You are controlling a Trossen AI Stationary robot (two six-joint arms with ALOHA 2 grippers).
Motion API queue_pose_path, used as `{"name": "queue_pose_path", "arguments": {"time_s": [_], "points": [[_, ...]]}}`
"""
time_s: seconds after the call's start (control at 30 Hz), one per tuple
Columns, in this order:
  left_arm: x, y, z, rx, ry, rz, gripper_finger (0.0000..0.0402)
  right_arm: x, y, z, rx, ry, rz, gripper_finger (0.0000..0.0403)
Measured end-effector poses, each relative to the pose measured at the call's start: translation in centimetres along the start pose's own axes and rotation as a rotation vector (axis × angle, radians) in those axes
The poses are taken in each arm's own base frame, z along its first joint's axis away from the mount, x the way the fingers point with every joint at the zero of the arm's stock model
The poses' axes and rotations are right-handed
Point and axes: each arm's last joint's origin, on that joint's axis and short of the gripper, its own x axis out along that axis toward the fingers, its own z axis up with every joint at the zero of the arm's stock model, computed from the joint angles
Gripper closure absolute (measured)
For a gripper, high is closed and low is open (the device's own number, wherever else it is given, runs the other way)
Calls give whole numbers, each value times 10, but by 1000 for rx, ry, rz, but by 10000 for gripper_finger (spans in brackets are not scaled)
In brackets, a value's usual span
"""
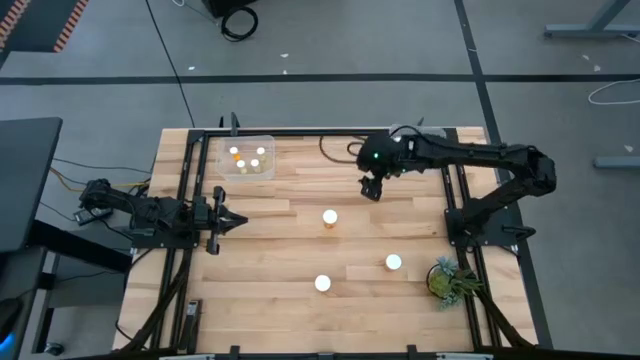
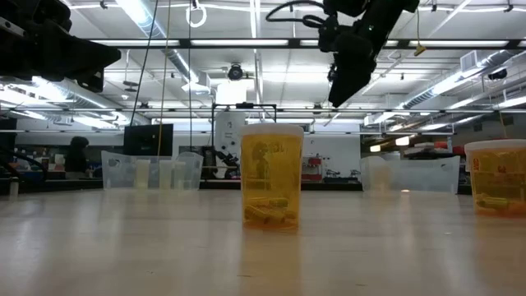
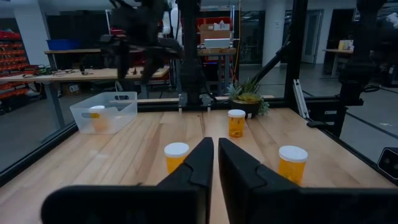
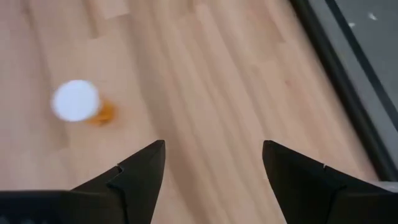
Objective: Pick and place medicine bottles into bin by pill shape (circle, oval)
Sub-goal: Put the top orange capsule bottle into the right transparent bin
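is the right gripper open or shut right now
Open. The right gripper shows its two dark fingers spread wide over bare table, nothing between them.

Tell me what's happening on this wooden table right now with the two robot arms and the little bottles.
The robot is sorting small orange bottles with white caps into a clear plastic bin at the table's far right; another at the far left already holds several. Three bottles stand loose on the wood: one mid-table, one nearer the front, one toward the green plant. The right gripper hangs above the table with open, empty fingers, the mid-table bottle nearest it. The left gripper waits at the left side, fingers shut, holding nothing.
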Motion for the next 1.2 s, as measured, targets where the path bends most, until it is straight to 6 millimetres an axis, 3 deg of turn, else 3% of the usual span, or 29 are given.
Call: {"name": "queue_pose_path", "arguments": {"time_s": [0.4, 0.7, 0.97, 1.2], "points": [[0, 0, 0, 0, 0, 0, 378, 31, 82, -9, -120, 61, 89, 128], [0, 0, 0, 0, 0, 0, 366, 50, 113, -12, -117, 36, 77, 128], [0, 0, 0, 0, 0, 0, 375, 57, 124, 10, -92, -31, 97, 128], [0, 0, 0, 0, 0, 0, 374, 77, 142, 47, -155, -9, 67, 128]]}}
